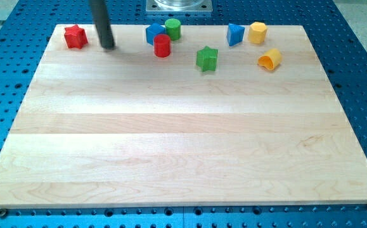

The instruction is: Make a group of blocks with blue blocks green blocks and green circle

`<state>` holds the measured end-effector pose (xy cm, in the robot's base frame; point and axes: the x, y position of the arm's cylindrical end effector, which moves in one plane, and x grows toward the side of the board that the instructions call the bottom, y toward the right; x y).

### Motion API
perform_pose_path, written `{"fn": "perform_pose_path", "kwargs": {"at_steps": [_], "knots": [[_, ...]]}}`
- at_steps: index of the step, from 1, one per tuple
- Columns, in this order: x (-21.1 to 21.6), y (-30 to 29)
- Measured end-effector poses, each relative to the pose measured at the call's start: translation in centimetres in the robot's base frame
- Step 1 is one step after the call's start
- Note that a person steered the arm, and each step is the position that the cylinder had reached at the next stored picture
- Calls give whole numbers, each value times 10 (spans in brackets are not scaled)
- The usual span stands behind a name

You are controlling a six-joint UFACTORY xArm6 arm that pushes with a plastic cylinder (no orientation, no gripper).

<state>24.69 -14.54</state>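
My tip (108,46) rests on the board near the view's top left, just right of a red star block (75,37). A blue block (153,33), a green circle block (172,28) and a red cylinder (162,45) cluster together at the top centre, to the right of my tip. A green star block (206,59) lies alone a little lower and to the right. A blue triangular block (234,34) sits further right, beside a yellow hexagon block (257,32).
An orange-yellow half-round block (269,59) lies at the top right. The wooden board (183,152) sits on a blue perforated table (360,63). A metal base plate (179,6) is at the view's top centre.
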Motion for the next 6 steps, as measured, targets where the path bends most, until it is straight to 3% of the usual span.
{"fn": "perform_pose_path", "kwargs": {"at_steps": [1,3,4,6], "knots": [[-54,50],[-54,138],[-46,195],[15,194]]}}
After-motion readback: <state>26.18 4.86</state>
